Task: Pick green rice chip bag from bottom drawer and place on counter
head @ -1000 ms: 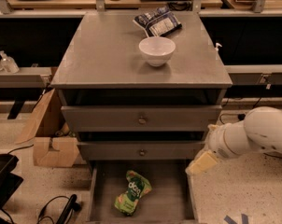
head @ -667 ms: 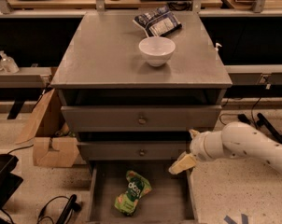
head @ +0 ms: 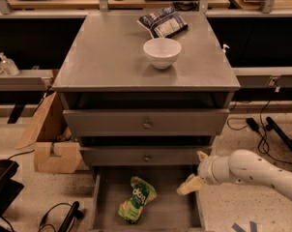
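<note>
1. Now, the white arm (head: 262,170) is seen entering low from the right edge, forearm sloped up-left twd the cabinet front.
2. The gripper (head: 196,170) is held at the right back corner of the open bottom drawer (head: 170,211), just below the middle drawer (head: 112,156), approx. over the drawer's right wall.
3. Its pale fingers (head: 190,185) are spread, one up and one down-left; nothing is pinched betw. them.
4. The green rice chip bag (head: 136,198) is found flat on the drawer floor, a bit left of centre, well apart from the gripper and untouched.
5. Its long axis is laid on a diagonal: one end is pointed up-right twd the cabinet, the other down-left twd the drawer's outer edge. White lettering is shown on the upper face.
6. The bottom drawer is pulled out; the 2 knobbed drawers above, incl. the top drawer (head: 112,122), are shut.
7. On the counter (head: 102,57) a white bowl (head: 162,52) is set near centre-right, w/ a dark blue-and-white snack bag (head: 163,22) lying behind it at the back edge.
8. A cardboard box (head: 51,149) is propped on the floor beside the cabinet's left side.
</note>
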`<act>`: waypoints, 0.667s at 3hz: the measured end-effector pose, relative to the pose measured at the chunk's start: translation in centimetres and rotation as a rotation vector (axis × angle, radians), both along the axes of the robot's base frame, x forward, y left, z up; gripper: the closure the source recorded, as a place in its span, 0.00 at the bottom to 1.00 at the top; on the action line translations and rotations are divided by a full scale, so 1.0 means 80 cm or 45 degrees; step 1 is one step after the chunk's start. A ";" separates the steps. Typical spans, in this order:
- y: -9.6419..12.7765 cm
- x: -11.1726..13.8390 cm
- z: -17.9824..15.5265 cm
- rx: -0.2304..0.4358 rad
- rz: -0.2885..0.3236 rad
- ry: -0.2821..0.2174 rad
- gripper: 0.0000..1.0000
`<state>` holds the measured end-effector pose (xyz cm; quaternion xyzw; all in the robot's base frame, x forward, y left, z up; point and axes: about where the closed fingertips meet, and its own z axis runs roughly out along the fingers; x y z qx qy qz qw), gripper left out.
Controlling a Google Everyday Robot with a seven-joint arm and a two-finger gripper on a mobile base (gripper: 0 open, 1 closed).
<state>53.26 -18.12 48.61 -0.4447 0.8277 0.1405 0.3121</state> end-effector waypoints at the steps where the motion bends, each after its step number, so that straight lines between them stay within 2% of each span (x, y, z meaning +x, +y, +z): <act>1: 0.000 0.000 0.000 0.000 0.000 0.000 0.00; 2: 0.028 -0.004 -0.053 0.055 0.003 0.057 0.00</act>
